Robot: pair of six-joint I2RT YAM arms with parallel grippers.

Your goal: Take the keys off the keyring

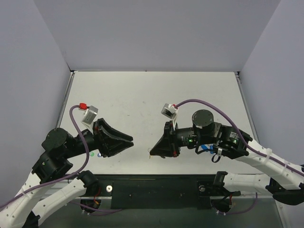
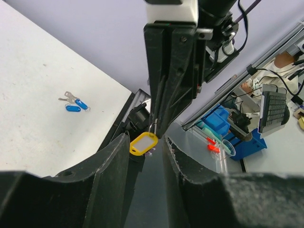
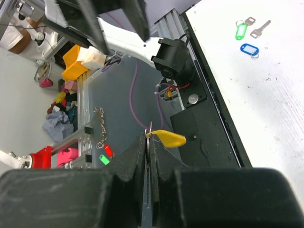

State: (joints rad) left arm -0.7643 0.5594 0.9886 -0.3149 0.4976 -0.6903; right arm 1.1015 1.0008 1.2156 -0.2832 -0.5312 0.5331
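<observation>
Two claws meet high over the front part of the white table (image 1: 142, 95). Your right gripper (image 1: 155, 149) is pinched fully closed on the thin metal keyring (image 2: 153, 127), so the ring's small oval yellow plastic tag (image 2: 143, 143) dangles from its tips in mid-air. Your left gripper (image 1: 129, 142) stands partly open and holds nothing. Its two black fingers (image 2: 109, 166) stop short of the tag, and neither one touches it. The tiny silver-grey metal key is too small to make out in any view, so find it before you close. Aim the left fingers at the key's flat, not at the tag, since the tag would only swing the ring. Hold the right pinch firm, then work the key round the coil towards its split end in small turns. A straight pull would likely drag the ring out of the right claw.
</observation>
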